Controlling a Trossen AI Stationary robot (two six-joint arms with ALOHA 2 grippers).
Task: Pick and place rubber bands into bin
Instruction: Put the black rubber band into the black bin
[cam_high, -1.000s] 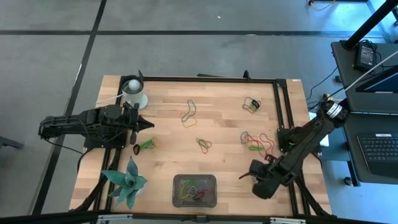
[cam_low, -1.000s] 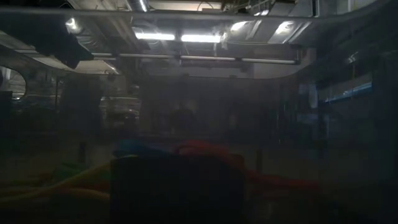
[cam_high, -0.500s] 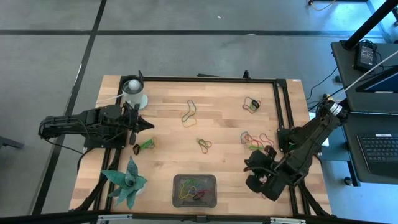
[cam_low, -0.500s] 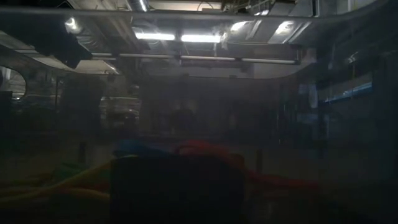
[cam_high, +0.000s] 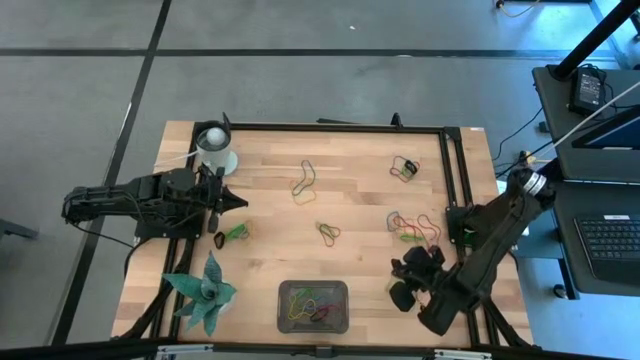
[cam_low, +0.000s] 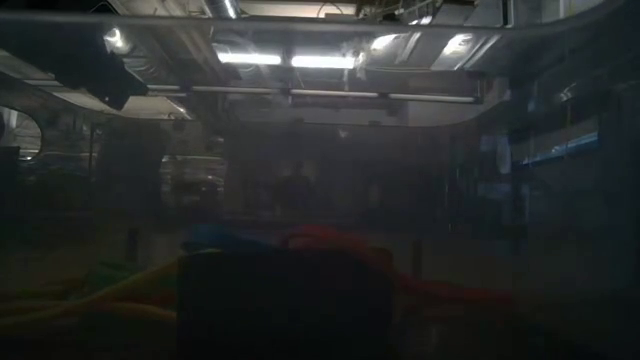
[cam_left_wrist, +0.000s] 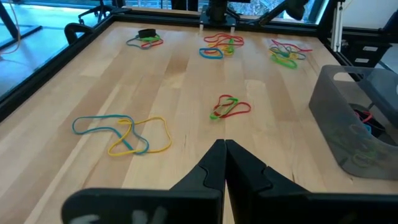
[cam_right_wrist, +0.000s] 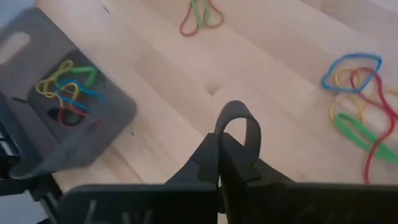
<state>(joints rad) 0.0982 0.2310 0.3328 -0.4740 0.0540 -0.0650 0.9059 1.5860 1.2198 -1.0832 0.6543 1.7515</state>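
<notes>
One black rubber band is hanging pinched in the right gripper, which has been swinging leftward toward the bin, so a drop is nearing. Left gripper, fingers together, is waiting near the white cup.

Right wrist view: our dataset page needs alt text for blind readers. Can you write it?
The right gripper, its dark fingers shut on a black rubber band that loops above them, hangs over the wooden table. The grey bin, beside it, holds a tangle of colored bands. A loose cluster and a red-green band lie on the wood.
</notes>
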